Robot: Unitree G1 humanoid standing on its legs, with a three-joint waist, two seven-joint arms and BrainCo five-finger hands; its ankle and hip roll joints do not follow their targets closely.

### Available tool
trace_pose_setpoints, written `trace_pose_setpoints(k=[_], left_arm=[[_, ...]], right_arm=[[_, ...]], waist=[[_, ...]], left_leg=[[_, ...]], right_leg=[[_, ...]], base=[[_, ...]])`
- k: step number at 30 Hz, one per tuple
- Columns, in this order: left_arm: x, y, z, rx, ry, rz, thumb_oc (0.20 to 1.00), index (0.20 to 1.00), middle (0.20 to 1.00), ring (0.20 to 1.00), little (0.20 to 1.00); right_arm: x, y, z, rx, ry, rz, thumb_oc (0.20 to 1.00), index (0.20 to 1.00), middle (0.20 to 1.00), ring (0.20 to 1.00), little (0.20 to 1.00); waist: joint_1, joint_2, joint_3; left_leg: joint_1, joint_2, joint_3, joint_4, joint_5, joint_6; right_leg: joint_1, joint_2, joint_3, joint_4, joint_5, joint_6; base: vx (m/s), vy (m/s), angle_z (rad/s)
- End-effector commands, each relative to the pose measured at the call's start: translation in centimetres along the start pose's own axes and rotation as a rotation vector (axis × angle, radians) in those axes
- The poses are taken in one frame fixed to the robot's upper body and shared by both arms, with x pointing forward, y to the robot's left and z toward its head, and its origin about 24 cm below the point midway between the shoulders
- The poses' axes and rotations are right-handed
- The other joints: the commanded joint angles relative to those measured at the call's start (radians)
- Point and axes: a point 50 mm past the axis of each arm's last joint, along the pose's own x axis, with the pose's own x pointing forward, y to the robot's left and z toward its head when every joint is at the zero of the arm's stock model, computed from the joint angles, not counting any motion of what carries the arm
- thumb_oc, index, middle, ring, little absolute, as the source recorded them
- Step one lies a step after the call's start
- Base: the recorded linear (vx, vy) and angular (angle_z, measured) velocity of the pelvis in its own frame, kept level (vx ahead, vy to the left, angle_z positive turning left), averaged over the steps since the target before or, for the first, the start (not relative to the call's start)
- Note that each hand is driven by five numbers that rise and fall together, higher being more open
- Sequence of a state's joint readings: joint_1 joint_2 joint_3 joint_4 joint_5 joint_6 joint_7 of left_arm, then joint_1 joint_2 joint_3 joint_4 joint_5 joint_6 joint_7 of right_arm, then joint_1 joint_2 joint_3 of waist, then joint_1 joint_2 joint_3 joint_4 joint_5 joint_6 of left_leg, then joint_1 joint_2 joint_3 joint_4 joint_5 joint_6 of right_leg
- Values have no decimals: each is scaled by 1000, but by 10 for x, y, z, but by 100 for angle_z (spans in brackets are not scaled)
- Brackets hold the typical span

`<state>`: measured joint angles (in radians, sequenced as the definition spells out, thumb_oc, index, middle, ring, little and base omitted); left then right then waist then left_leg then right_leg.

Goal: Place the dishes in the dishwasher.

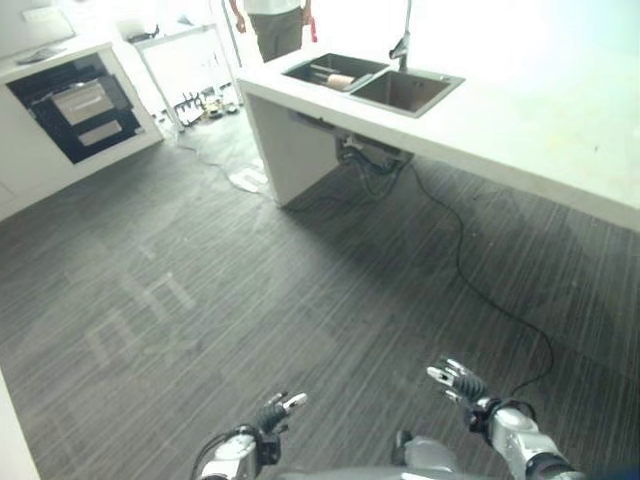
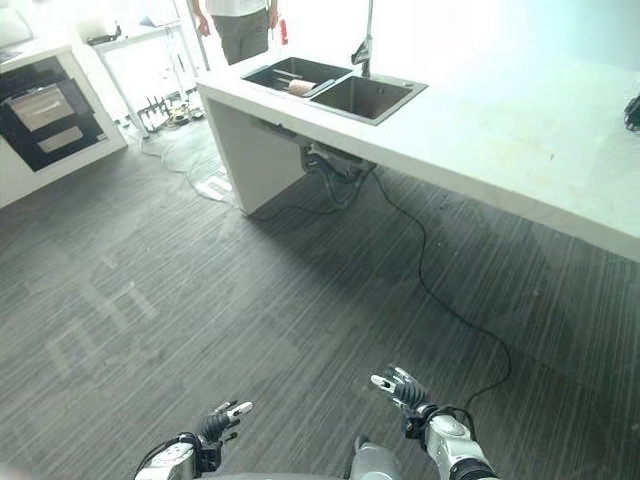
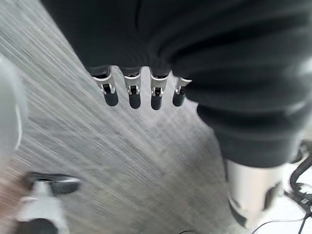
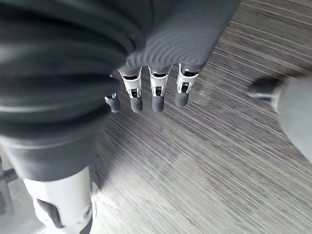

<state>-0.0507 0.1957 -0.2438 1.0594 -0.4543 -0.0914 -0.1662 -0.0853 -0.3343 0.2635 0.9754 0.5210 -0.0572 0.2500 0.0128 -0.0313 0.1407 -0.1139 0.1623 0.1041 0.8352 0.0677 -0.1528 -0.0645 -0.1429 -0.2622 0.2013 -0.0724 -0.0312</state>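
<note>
bright window glare, blurred wrist views

the floor is dark grey with thin pale stripes running across it. the counter is white, and its side wall is white too. the sink set in it is dark grey inside, with something light brown lying in one half. the tap is shiny silver. the oven is black with a silver front, set in a white cabinet. the person has brownish-grey trousers.
</note>
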Motion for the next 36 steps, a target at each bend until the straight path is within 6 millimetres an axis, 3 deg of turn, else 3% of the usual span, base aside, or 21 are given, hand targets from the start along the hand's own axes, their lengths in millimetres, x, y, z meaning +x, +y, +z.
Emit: trace_pose_setpoints(k=[1,2,4,5,8,10,11,14,16,17,19,23,24,25,26,27,28,31,32,35,36], left_arm=[[4,-7,27,71,-96,-54,1000,1000,1000,1000,1000],[4,-7,28,69,-97,-54,1000,1000,1000,1000,1000],[4,-9,28,69,-100,-61,1000,1000,1000,1000,1000],[3,-9,25,79,-102,-70,1000,1000,1000,1000,1000],[1,-9,23,80,-104,-78,1000,1000,1000,1000,1000],[0,-8,22,78,-104,-81,1000,1000,1000,1000,1000],[0,-9,21,79,-104,-90,1000,1000,1000,1000,1000],[0,-8,19,95,-94,-87,1000,1000,1000,1000,1000],[0,-7,21,104,-93,-87,1000,1000,1000,1000,1000],[1,-7,28,136,-94,-97,1000,1000,1000,1000,1000],[2,-9,32,168,-98,-105,1000,1000,1000,1000,1000],[2,-8,34,184,-100,-95,1000,1000,1000,1000,1000],[2,-7,36,182,-104,-93,1000,1000,1000,1000,1000],[3,-5,47,177,-119,-96,1000,1000,1000,1000,1000],[3,-5,55,181,-129,-102,1000,1000,1000,1000,1000],[3,-5,56,184,-132,-103,1000,1000,1000,1000,1000],[3,-4,61,190,-138,-103,1000,1000,1000,1000,1000],[2,-2,62,187,-138,-97,1000,1000,1000,1000,1000],[1,1,59,191,-133,-96,1000,1000,1000,1000,1000],[-1,3,51,201,-125,-103,1000,1000,1000,1000,1000],[-2,2,43,214,-112,-110,1000,1000,1000,1000,1000]], right_arm=[[0,4,11,-30,-67,25,1000,1000,1000,1000,1000],[0,5,11,-28,-67,24,1000,1000,1000,1000,1000],[0,9,6,-21,-62,23,1000,1000,1000,1000,1000],[-1,9,0,-14,-58,21,1000,1000,1000,1000,1000],[-3,7,-5,-11,-50,17,1000,1000,1000,1000,1000],[-4,5,-7,-12,-47,14,1000,1000,1000,1000,1000],[-5,3,-10,-15,-38,8,1000,1000,1000,1000,1000],[-3,6,-15,5,-16,-1,1000,1000,1000,1000,1000],[-3,5,-15,18,-14,-3,1000,1000,1000,1000,1000],[-4,6,-17,29,-12,-7,1000,1000,1000,1000,1000],[-4,9,-19,46,-19,-17,1000,1000,1000,1000,1000],[-6,11,-25,78,-16,-25,1000,1000,1000,1000,1000],[-5,13,-25,75,-20,-20,1000,1000,1000,1000,1000],[-4,16,-22,53,-34,-9,1000,1000,1000,1000,1000],[-4,16,-18,53,-47,-6,1000,1000,1000,1000,1000],[-5,16,-17,55,-51,-6,1000,1000,1000,1000,1000],[-6,16,-14,54,-62,-3,1000,1000,1000,1000,1000],[-6,17,-14,50,-64,4,1000,1000,1000,1000,1000],[-7,16,-16,53,-63,8,1000,1000,1000,1000,1000],[-7,17,-18,60,-59,8,1000,1000,1000,1000,1000],[-8,13,-18,83,-59,-6,1000,1000,1000,1000,1000]], waist=[[11,12,10],[13,14,11],[32,28,16],[53,41,19],[66,49,24],[67,51,25],[60,46,23],[80,30,6],[82,22,1],[80,2,-14],[71,-7,-20],[57,-7,-24],[45,-7,-18],[23,11,-1],[12,16,11],[8,18,16],[-6,15,23],[-28,1,38],[-36,-14,51],[-32,-19,60],[-25,-21,57]], left_leg=[[20,-41,140,-414,-58,69],[20,-42,145,-456,-54,69],[11,-35,138,-673,-12,57],[-8,-5,117,-785,66,39],[-27,30,133,-838,123,27],[-31,42,158,-842,129,26],[-19,43,215,-826,111,25],[-21,-14,221,-768,38,76],[-19,-36,225,-759,16,96],[-2,-102,243,-769,-16,147],[17,-154,252,-780,-48,191],[59,-196,259,-789,-99,242],[72,-198,255,-789,-107,242],[85,-175,240,-778,-97,224],[113,-176,202,-779,-100,203],[124,-176,190,-782,-101,197],[146,-179,161,-786,-113,186],[177,-193,145,-780,-150,187],[209,-201,141,-763,-202,188],[236,-201,144,-732,-248,191],[237,-202,150,-687,-264,195]], right_leg=[[101,15,-18,-72,25,91],[107,17,-15,-75,24,95],[136,28,12,-89,18,118],[163,42,29,-100,7,123],[189,47,24,-102,-10,120],[196,43,12,-96,-21,120],[219,27,-19,-73,-62,126],[264,5,-28,11,-154,130],[271,0,-24,44,-156,139],[267,-13,-5,165,-90,185],[227,-23,14,330,-14,234],[99,-66,30,559,89,262],[66,-42,38,538,73,258],[4,25,41,432,51,222],[-24,22,36,312,44,208],[-30,16,33,275,48,207],[-75,-1,50,146,99,215],[-130,-41,69,64,193,244],[-199,-99,63,9,289,270],[-217,-140,30,-13,319,278],[-181,-148,-8,0,274,261]], base=[[325,168,-15],[299,183,-22],[403,223,-5],[366,193,-8],[283,173,-16],[265,200,-19],[478,388,-7],[540,475,16],[298,327,1],[279,376,6],[274,389,24],[204,270,42],[225,122,14],[280,23,28],[262,-10,44],[311,-48,54],[197,-50,43],[283,-63,33],[345,-78,37],[413,-53,25],[450,-26,20]])
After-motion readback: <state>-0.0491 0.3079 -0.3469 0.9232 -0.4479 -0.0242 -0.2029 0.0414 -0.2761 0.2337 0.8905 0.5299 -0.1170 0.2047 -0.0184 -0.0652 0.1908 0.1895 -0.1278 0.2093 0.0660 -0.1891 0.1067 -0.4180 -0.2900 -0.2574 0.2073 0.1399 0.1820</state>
